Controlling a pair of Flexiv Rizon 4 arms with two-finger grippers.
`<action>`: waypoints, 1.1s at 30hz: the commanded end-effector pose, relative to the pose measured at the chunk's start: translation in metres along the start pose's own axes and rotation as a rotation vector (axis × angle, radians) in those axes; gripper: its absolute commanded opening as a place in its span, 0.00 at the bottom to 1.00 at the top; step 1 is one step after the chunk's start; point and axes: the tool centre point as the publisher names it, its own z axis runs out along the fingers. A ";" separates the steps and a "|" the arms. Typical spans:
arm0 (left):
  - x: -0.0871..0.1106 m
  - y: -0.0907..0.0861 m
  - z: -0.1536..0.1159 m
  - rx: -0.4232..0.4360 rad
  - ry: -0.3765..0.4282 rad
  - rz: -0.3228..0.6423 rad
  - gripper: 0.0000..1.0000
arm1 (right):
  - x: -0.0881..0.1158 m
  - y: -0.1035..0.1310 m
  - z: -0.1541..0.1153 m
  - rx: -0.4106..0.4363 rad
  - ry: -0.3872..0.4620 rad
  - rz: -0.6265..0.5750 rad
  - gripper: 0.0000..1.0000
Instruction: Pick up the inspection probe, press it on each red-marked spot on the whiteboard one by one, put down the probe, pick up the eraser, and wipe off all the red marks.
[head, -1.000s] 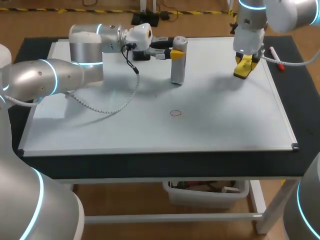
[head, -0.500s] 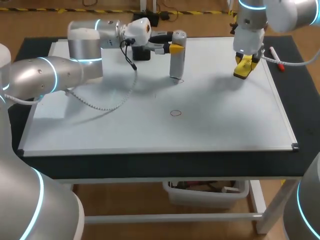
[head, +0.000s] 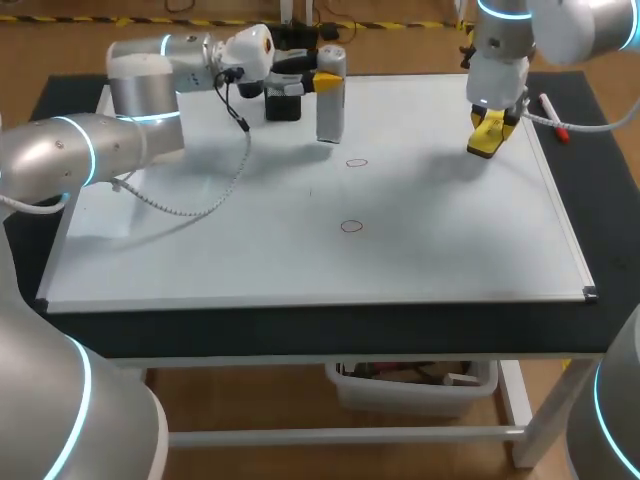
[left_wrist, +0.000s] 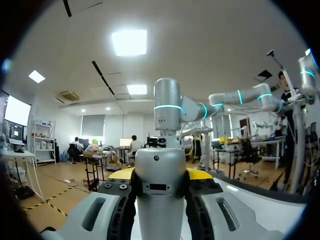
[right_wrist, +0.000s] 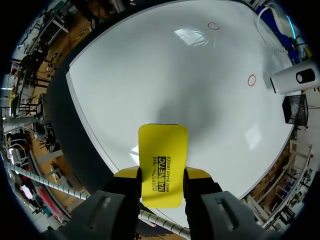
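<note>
Inspection probe (head: 331, 95) first: your left claw (head: 316, 80) has it clamped from both sides near its top, upright, at the far side of the whiteboard (head: 450, 230). A second ago its foot stood on the far red mark (head: 357, 162). Half a second ago it had risen enough to show that mark's edge. Now it has drawn back towards the far left, and the mark lies fully uncovered. I read that as the press on this spot being done.

The probe now hangs just beside the black mesh pen holder, so you may be heading for the put-down. I cannot tell from here whether the near red mark (head: 351, 226) has had its press. Both marks are unwiped.

Your right claw (head: 487, 132) has not moved across these frames. It is closed on the eraser (right_wrist: 162, 160) and parked over the board's far right.

- **Probe:** a smooth grey cylinder with a rounded cap, hard and slippery-looking.
- **Eraser:** a flat yellow slab with rounded corners.
- **Board:** glossy white, catching the ceiling lights.
- **Marks:** thin hand-drawn red rings.
- **Coiled cable (head: 200, 215):** it sags from your left arm above the board.
</note>
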 end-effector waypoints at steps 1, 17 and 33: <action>0.012 -0.016 -0.017 -0.023 -0.061 0.009 0.00 | 0.000 -0.001 -0.001 0.001 0.003 -0.001 0.00; 0.008 -0.044 -0.102 -0.020 -0.219 0.059 0.00 | 0.000 -0.001 -0.001 0.001 0.003 -0.001 0.00; 0.008 -0.058 -0.154 -0.007 -0.309 0.090 0.00 | 0.000 -0.001 -0.001 0.001 0.003 -0.001 0.00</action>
